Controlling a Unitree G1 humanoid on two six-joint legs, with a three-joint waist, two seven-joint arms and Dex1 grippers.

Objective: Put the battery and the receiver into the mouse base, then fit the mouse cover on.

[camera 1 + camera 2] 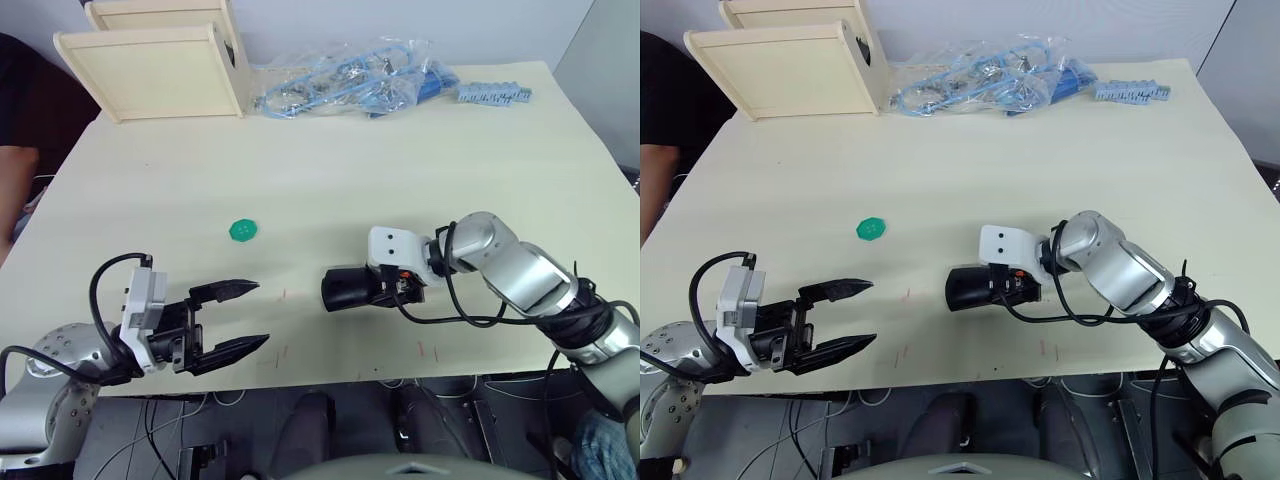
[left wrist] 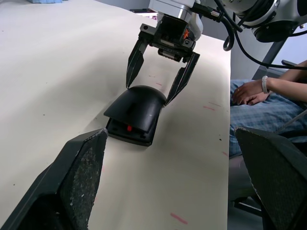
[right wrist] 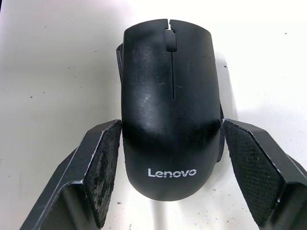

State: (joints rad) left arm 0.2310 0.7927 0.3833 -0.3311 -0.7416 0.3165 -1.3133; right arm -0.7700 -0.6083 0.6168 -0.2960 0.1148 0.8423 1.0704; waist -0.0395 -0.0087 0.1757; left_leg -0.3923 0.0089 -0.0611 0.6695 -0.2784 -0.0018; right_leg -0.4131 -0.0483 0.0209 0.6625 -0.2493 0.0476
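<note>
Left wrist view shows mouse cover (image 2: 136,106) raised off mouse base (image 2: 128,135).

The robot's right arm reaches in from the right, elbow bent, its wrist turned inward so the right hand (image 1: 350,290) points toward the left arm, black fingers (image 2: 135,61) closed on the mouse and angled down to the bench. The left hand (image 1: 240,318) hovers low at the near edge, its two fingers parted.
</note>
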